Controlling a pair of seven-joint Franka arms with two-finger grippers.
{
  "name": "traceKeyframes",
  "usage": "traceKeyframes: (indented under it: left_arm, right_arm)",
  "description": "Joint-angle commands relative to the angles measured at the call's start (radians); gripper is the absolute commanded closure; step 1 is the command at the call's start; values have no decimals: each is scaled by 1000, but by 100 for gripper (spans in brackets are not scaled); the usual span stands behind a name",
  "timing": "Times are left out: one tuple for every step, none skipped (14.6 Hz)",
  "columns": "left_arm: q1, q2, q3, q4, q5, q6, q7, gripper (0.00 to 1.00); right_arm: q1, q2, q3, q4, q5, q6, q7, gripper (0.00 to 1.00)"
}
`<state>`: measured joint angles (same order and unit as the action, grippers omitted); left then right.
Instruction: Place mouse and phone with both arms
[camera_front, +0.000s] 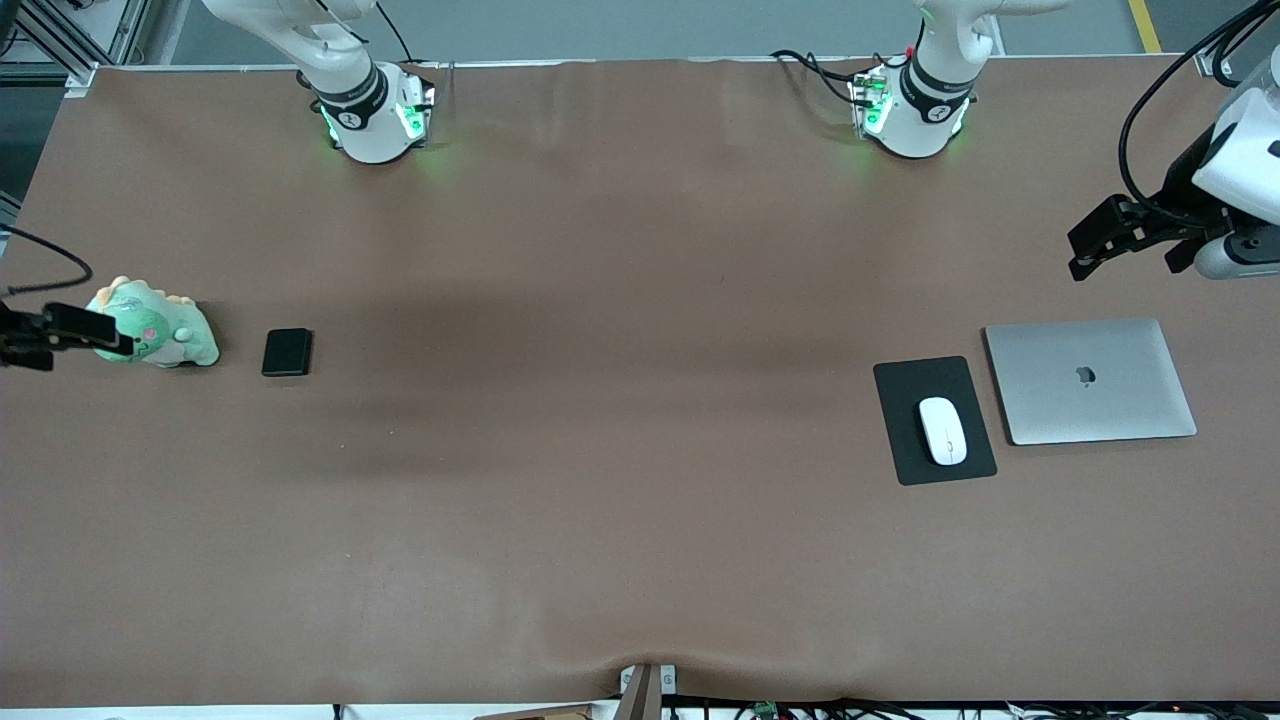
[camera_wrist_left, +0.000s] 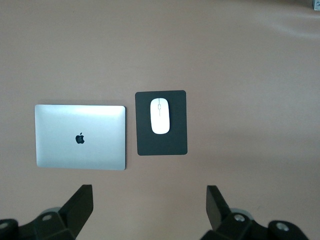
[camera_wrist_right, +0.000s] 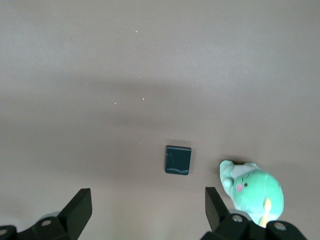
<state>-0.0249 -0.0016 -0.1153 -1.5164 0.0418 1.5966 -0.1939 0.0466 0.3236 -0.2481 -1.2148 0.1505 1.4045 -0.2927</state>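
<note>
mouse (camera_front: 942, 430) on mouse pad (camera_front: 905, 385), 9 o'clock of laptop (camera_front: 1090, 380) | phone (camera_front: 287, 352) 3 o'clock of plush toy (camera_front: 160, 330) | left tool (camera_wrist_left: 150, 202) wide, right tool (camera_wrist_right: 147, 205) wide, both empty over surface (camera_front: 600, 400) | looks placed or unstarted, cannot tell

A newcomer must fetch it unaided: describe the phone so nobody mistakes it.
Go to the right arm's end of the brown table, where a green plush toy sits. The phone lies flat beside that toy, toward the table's middle. It is a small black slab with rounded corners, bare on the table, unlike the larger black mouse pad under the white mouse.
</note>
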Motion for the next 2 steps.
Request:
traceKeyframes:
  left_arm:
    - [2,3,6,18,-11,-32,11,0]
    - [3,3,8,18,-10,-38,10,0]
  right_arm:
    - [-18,-76,29,-31,-22,-48,70,0]
    - [-18,-92,29,-43,-22,-64,70,0]
